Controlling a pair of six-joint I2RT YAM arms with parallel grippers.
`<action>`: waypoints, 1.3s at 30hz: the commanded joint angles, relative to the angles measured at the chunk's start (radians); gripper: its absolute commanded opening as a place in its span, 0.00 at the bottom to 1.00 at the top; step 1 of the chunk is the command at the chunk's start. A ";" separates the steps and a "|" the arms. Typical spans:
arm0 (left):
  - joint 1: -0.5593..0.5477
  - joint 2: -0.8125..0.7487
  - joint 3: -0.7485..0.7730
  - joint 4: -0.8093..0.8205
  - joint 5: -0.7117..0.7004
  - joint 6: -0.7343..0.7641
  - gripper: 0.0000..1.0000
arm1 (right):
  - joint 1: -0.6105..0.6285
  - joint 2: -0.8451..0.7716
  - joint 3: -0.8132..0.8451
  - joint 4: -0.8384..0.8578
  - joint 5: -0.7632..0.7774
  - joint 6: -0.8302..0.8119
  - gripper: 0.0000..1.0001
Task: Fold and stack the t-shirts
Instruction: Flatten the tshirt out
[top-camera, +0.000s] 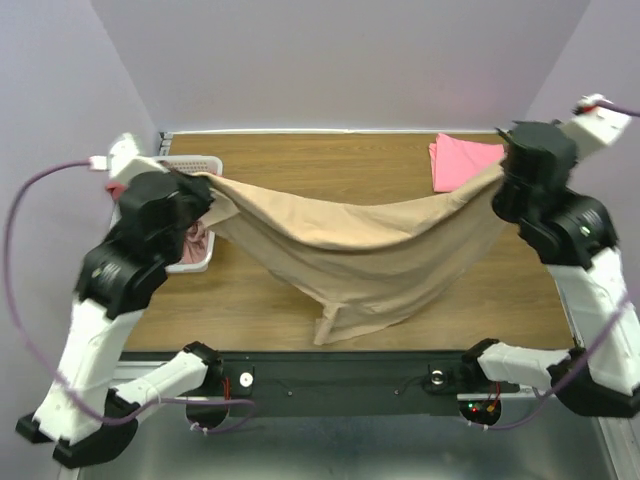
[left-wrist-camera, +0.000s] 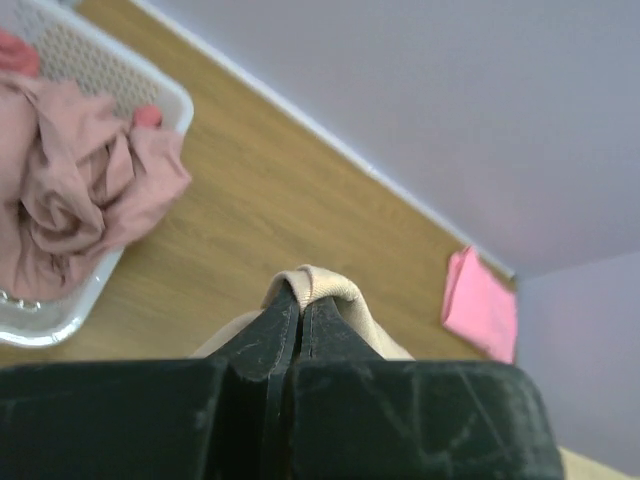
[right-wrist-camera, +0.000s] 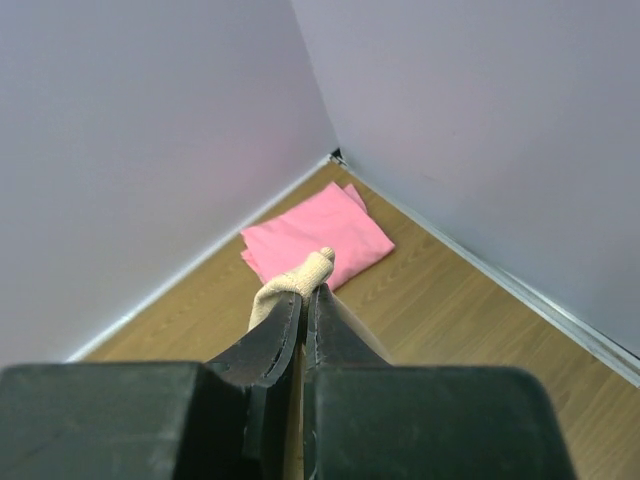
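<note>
A large tan t-shirt (top-camera: 365, 250) hangs stretched between both arms above the wooden table, sagging in the middle, its lowest part touching the table near the front edge. My left gripper (top-camera: 205, 182) is shut on its left end, a fold of tan cloth (left-wrist-camera: 315, 285) poking past the tips of my left gripper (left-wrist-camera: 298, 300). My right gripper (top-camera: 500, 175) is shut on the right end, tan cloth (right-wrist-camera: 300, 278) bunched at the tips of my right gripper (right-wrist-camera: 305, 292). A folded bright pink t-shirt (top-camera: 462, 160) lies at the back right, also in both wrist views (left-wrist-camera: 482, 305) (right-wrist-camera: 315, 235).
A white mesh basket (top-camera: 200, 165) stands at the table's left edge with crumpled dusty-pink shirts (left-wrist-camera: 75, 190) in it; its rim (left-wrist-camera: 165, 95) shows in the left wrist view. Lilac walls (top-camera: 340, 60) close in the back and sides.
</note>
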 joint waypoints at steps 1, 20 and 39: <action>0.020 0.113 -0.182 0.200 0.111 0.002 0.00 | -0.034 0.125 -0.022 0.070 0.022 0.001 0.00; 0.318 1.071 0.090 0.460 0.497 0.235 0.63 | -0.479 0.975 0.310 0.442 -0.510 -0.319 0.01; 0.202 0.648 -0.332 0.506 0.431 0.215 0.99 | -0.366 0.285 -0.515 0.432 -0.963 -0.040 1.00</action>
